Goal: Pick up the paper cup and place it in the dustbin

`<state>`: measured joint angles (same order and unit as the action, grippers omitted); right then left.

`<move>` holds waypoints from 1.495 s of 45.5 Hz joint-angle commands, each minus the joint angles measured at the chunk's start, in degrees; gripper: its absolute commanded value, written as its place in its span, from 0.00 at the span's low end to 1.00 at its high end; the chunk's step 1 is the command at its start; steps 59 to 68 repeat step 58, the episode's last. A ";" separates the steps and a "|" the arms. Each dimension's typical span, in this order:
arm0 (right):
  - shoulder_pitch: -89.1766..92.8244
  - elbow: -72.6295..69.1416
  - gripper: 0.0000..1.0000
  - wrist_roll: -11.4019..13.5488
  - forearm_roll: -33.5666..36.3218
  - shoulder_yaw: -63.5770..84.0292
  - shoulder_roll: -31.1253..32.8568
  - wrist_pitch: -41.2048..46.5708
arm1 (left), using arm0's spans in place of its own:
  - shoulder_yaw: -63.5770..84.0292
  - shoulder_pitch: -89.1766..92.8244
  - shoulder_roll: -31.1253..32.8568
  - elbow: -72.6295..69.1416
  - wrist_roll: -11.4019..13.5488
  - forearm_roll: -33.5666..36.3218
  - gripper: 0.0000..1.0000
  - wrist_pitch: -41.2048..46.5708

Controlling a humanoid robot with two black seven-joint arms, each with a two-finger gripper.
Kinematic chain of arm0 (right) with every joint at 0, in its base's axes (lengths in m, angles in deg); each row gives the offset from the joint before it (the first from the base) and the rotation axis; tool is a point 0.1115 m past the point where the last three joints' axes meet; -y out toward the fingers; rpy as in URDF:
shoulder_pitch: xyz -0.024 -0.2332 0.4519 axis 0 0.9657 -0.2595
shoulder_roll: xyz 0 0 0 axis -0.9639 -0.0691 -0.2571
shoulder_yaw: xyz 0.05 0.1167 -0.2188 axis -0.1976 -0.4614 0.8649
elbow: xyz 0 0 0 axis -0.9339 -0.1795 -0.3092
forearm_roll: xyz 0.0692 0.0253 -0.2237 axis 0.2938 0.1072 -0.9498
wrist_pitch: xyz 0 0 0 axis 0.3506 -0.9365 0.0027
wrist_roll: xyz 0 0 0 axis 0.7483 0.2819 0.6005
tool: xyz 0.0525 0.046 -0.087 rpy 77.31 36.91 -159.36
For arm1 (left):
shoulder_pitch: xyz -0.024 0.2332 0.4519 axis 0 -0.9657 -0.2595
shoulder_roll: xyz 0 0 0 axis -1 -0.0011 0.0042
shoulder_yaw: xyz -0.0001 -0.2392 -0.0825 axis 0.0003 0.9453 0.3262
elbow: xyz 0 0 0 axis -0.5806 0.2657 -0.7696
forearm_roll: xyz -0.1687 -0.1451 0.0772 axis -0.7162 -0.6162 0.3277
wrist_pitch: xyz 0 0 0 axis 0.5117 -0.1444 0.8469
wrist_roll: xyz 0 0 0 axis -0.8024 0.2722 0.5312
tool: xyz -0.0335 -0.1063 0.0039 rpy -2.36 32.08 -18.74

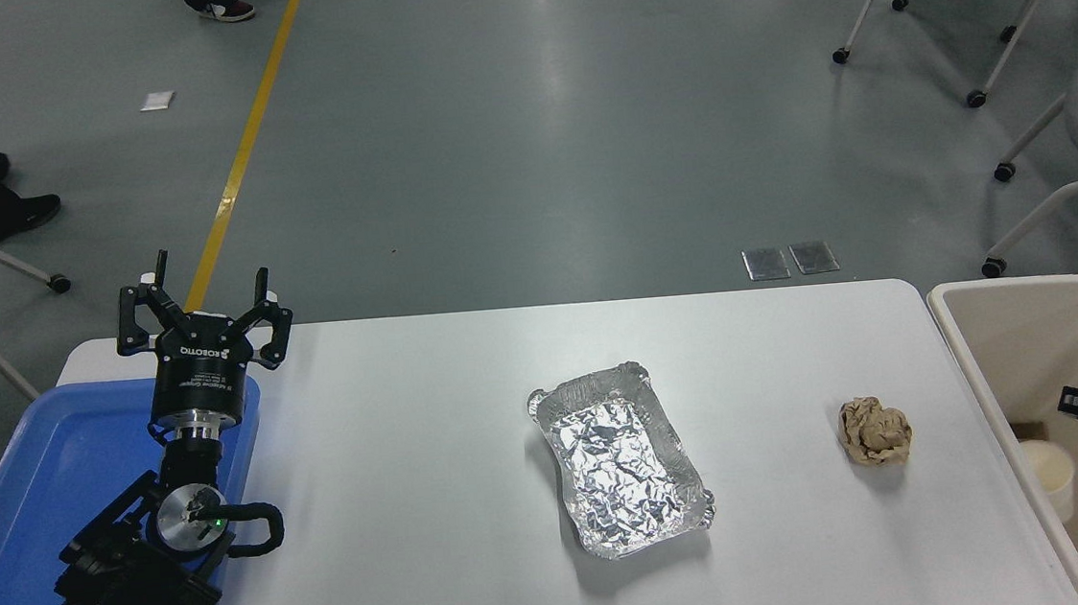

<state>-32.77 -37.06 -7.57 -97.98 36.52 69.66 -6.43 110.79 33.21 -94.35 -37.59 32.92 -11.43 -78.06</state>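
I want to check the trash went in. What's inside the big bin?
The paper cup lies inside the dustbin, low against its near-left wall. The right gripper hangs over the bin. The bin's right part runs out of the picture, so anything there is unseen.

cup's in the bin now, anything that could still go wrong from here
1. The right tool hangs inside the dustbin, just above the paper cup. Pulling out sideways could bump the bin wall or nudge the cup.
2. The crumpled brown paper ball lies on the table near the bin's rim; a low return swing could knock it.
3. The left tool is parked over the blue tray, so trouble there seems unlikely.
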 commanded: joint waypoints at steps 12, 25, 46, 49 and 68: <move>-28.93 -38.51 1.00 0.12 1.82 6.97 10.47 0.32 | 0.04 0.09 0.09 0.00 -0.04 0.08 0.99 0.00; -61.53 -68.13 1.00 0.04 1.91 23.07 9.85 3.74 | -0.05 0.09 0.09 0.00 -0.04 0.08 0.99 -0.09; -104.17 -82.74 1.00 0.39 9.28 24.57 7.57 32.75 | -0.05 0.09 0.00 0.00 -0.04 0.08 0.99 0.00; -107.61 -82.74 1.00 0.48 10.96 24.57 7.31 32.75 | -0.05 0.00 0.00 0.00 -0.04 0.08 0.99 0.00; -109.46 -82.74 1.00 0.48 11.14 24.48 7.13 32.75 | -0.05 0.00 0.00 0.00 0.05 0.08 0.99 0.00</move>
